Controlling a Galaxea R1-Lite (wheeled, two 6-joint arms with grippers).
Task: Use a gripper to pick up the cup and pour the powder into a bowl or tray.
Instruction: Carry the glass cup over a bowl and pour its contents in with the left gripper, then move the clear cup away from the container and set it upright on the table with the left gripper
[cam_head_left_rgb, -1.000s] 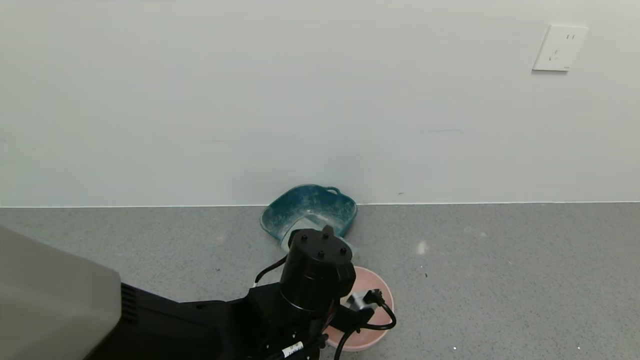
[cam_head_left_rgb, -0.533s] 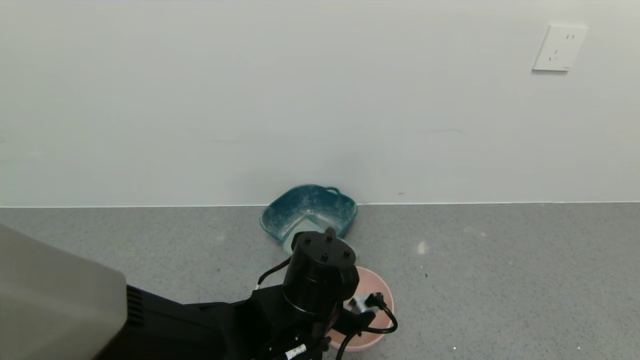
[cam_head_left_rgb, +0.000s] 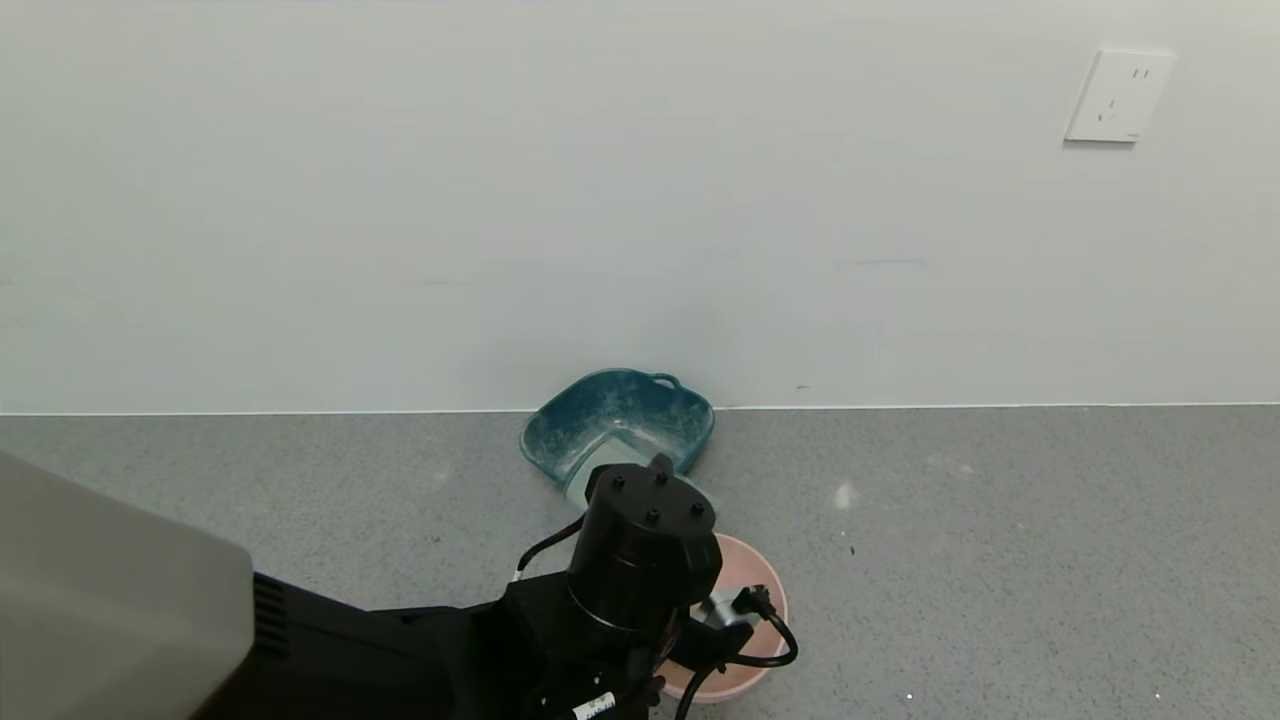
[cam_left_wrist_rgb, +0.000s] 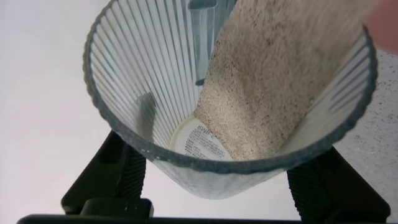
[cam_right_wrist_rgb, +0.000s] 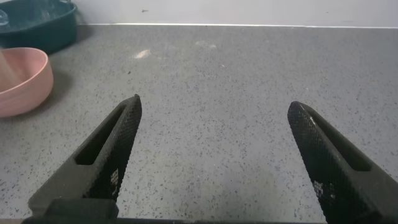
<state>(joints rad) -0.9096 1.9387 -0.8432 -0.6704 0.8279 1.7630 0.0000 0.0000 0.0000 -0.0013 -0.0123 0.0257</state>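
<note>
My left gripper (cam_left_wrist_rgb: 221, 182) is shut on the ribbed translucent cup (cam_left_wrist_rgb: 140, 74), one black finger on each side of it. The cup is tilted, and the beige powder (cam_left_wrist_rgb: 267, 93) lies along its lower wall up to the rim. In the head view the left arm's black wrist (cam_head_left_rgb: 645, 545) hangs over the near-left part of the pink bowl (cam_head_left_rgb: 752, 585) and hides the fingers. Only a pale sliver of the cup (cam_head_left_rgb: 574, 488) shows beside the wrist. My right gripper (cam_right_wrist_rgb: 214, 155) is open and empty over bare counter, right of the bowl (cam_right_wrist_rgb: 22, 84).
A dark teal tray (cam_head_left_rgb: 615, 420) dusted with powder stands against the white wall behind the bowl; it also shows in the right wrist view (cam_right_wrist_rgb: 40, 25). The grey speckled counter (cam_head_left_rgb: 1000, 550) stretches to the right. A wall socket (cam_head_left_rgb: 1118, 96) is high on the right.
The left wrist has shifted slightly nearer and to the right over the pink bowl, and its cable has swung a little. The bowl and tray have not moved.
</note>
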